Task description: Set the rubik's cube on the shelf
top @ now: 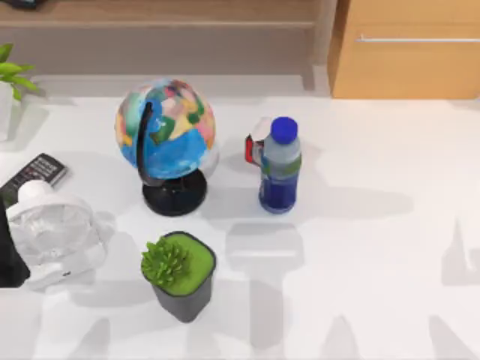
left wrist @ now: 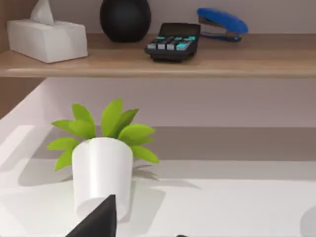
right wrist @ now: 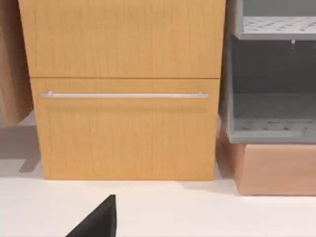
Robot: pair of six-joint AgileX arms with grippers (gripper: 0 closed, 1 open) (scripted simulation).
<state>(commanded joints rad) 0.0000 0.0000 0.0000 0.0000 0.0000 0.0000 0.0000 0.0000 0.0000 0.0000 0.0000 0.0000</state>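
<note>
Top view: flat wooden shelf point(top: 165, 11) along the smooth white surface's point(top: 375, 247) far edge; pincer states cannot be told.

Left gripper point(left wrist: 100, 218): 1 dark wedge-shaped part seen close to the left wrist camera, tapering to a point and clear of contact. Wrist held roughly level and aimed straight ahead. Right gripper point(right wrist: 100, 218): 1 matching dark wedge seen close to the right wrist camera, same shape and same slant, also clear of contact. Wrist likewise roughly level and aimed straight ahead. Both 2 arms posed alike.
</note>
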